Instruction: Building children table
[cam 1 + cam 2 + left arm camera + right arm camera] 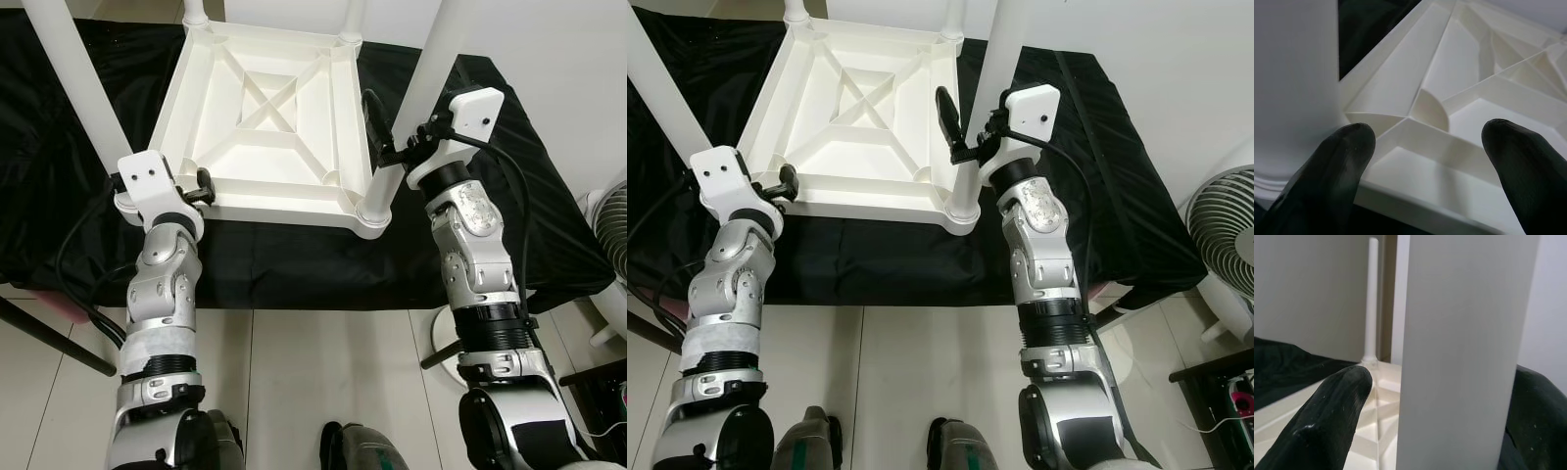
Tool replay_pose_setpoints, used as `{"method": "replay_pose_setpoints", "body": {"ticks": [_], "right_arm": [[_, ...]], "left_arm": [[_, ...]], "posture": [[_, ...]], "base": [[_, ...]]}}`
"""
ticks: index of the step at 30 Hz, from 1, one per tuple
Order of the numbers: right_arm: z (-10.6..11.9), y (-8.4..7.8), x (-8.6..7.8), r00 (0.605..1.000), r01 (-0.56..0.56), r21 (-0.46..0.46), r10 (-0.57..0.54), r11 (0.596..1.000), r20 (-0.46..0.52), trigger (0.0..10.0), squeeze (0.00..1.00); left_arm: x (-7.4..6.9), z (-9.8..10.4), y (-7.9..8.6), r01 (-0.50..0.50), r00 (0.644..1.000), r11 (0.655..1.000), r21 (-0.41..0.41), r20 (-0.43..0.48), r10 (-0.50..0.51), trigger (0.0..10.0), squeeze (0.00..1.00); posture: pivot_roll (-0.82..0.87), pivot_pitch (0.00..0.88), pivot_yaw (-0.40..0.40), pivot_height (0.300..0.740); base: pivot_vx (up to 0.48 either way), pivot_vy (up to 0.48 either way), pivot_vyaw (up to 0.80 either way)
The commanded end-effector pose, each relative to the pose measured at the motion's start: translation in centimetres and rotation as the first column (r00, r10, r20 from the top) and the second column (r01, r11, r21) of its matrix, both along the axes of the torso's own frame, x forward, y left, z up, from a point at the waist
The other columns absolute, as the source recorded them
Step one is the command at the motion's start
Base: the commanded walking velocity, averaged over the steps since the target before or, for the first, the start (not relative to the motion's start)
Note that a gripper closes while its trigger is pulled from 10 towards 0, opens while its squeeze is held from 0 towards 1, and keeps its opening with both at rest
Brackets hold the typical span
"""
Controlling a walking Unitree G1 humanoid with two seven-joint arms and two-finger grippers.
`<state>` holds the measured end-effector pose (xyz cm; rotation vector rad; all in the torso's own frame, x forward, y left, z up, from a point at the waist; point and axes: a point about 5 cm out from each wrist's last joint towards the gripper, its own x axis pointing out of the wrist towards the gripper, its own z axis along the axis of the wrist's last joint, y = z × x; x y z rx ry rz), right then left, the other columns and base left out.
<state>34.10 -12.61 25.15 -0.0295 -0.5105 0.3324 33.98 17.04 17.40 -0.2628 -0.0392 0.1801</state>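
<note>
A white plastic children's table (294,201) lies upside down on a black cloth, its legs pointing up. My left gripper (203,188) is open at the table's near-left corner. In the left wrist view its fingers (1347,152) are spread over the ribbed rim, beside the near-left leg (73,88). My right gripper (392,122) is open around the near-right leg (416,93). In the right wrist view that leg (1464,352) stands between the two fingers, with a small gap to one finger (1332,421). The other finger is mostly hidden behind the leg.
The black cloth (294,264) covers a low stand that reaches only the left side of the view. A white fan (1225,235) stands on the tiled floor at the right. A dark bar (59,343) slants under the cloth's left edge. My feet show at the bottom.
</note>
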Motion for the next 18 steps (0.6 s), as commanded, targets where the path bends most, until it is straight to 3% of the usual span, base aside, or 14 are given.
{"method": "replay_pose_setpoints", "body": {"ticks": [1, 5, 9, 14, 18], "right_arm": [[0.4, 0.0, -0.1, 1.0, 0.01, -0.013, -0.01, 1.0, 0.01, 10.0, 0.0], [0.4, 0.0, -0.3, 0.999, 0.046, -0.01, -0.046, 0.999, -0.003, 10.0, 0.0], [0.6, 0.0, -0.4, 0.998, 0.057, -0.005, -0.057, 0.998, -0.001, 10.0, 0.0], [0.8, 0.0, -0.4, 0.998, 0.059, 0.003, -0.059, 0.998, -0.002, 10.0, 0.0], [1.3, 0.5, -0.1, 0.998, 0.054, 0.028, -0.053, 0.998, -0.021, 10.0, 0.0]], "left_arm": [[0.1, 0.2, -0.8, 0.063, 0.998, 0.998, 0.001, 0.028, -0.063, 10.0, 0.0], [-0.1, 1.2, -2.9, 0.215, 0.968, 0.976, 0.021, 0.126, -0.216, 10.0, 0.0], [-0.1, 1.5, -3.5, 0.258, 0.954, 0.966, 0.032, 0.148, -0.26, 10.0, 0.0], [-0.1, 1.4, -3.7, 0.265, 0.952, 0.964, 0.037, 0.148, -0.267, 10.0, 0.0], [0.7, 0.1, -3.7, 0.243, 0.964, 0.969, 0.048, 0.096, -0.247, 10.0, 0.0]], "posture": [[0.05, 0.048, -0.065, 0.74], [0.04, 0.039, -0.059, 0.74], [0.04, 0.037, -0.058, 0.74], [0.04, 0.038, -0.058, 0.74], [0.03, 0.052, -0.069, 0.74]], "base": [[0.0, 0.0, 0.0], [0.0, 0.0, 0.0], [0.0, 0.0, 0.0], [0.0, 0.0, 0.0], [0.0, 0.0, 0.0]]}}
